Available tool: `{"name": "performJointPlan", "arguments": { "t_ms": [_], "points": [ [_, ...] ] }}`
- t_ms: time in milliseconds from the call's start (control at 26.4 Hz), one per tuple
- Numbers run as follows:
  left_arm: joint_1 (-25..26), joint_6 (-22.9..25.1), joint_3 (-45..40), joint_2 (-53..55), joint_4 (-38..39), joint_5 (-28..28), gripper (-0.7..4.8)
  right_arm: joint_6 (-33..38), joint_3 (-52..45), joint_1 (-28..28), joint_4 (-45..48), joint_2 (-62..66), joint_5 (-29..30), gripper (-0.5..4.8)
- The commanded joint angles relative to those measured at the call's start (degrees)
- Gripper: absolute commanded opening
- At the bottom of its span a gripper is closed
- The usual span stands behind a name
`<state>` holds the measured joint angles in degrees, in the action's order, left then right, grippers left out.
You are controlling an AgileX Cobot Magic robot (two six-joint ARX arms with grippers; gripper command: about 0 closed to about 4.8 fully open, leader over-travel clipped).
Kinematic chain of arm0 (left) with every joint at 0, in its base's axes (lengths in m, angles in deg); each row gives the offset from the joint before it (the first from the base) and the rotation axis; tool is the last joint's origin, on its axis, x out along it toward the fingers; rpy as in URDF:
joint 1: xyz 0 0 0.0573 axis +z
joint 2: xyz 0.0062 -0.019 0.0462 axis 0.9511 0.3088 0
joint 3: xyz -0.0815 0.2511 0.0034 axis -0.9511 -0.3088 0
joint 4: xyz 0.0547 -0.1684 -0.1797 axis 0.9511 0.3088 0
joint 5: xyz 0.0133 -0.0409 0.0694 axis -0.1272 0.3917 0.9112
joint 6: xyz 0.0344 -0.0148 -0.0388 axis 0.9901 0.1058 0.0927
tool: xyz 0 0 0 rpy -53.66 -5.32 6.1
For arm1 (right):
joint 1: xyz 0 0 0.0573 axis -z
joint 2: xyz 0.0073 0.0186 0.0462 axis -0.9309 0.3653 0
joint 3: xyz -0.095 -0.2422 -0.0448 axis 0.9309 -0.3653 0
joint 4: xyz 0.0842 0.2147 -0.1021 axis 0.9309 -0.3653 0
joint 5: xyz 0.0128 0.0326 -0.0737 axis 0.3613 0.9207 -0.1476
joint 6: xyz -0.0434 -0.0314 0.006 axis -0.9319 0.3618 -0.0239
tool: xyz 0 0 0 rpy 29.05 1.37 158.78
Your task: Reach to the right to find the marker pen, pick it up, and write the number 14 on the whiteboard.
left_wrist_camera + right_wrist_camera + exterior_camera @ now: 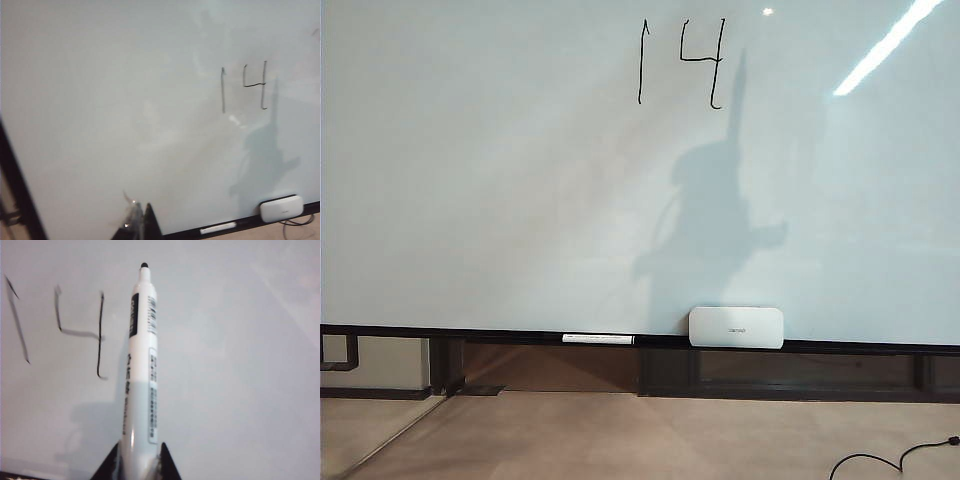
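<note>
The whiteboard (470, 180) fills the exterior view, and the number 14 (641, 65) is drawn in thin black strokes near its top. Neither gripper shows there; only an arm's shadow lies on the board under the digits. In the right wrist view my right gripper (140, 452) is shut on the marker pen (141, 365). The pen's dark nib points at the whiteboard (240, 365) just beside the 4 of the number 14 (100, 335). In the left wrist view my left gripper (142, 220) is shut and empty, away from the number 14 (223, 90).
A white rounded box (736, 327) and a long capped white marker (598, 339) rest on the board's black bottom rail (400, 330). A black cable (880, 462) lies on the floor at the lower right. The left wrist view also shows the box (281, 208) and capped marker (218, 228).
</note>
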<state>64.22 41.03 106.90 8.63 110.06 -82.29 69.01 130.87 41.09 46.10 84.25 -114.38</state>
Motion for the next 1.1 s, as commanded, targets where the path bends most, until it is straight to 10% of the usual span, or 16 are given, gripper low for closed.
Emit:
{"name": "performJointPlan", "arguments": {
  "t_ms": [38, 569, 1100],
  "points": [
    [0.0, 1.2, 2.7, -1.6, 7.0, 3.9, -0.06, -1.8, 0.3, -0.1, -3.6, -7.2, 0.4, -0.01],
    [-0.1, 2.4, 10.6, -9.2, 25.7, 7.5, -0.06, -10.8, -1.8, -0.1, -24.9, -40.0, 6.9, -0.01],
    [-8.1, -5.3, 16.8, -9.1, 36.6, -6.2, -0.06, -3.3, -6.0, 3.0, -58.6, -66.8, 23.3, -0.01]
  ]
}}
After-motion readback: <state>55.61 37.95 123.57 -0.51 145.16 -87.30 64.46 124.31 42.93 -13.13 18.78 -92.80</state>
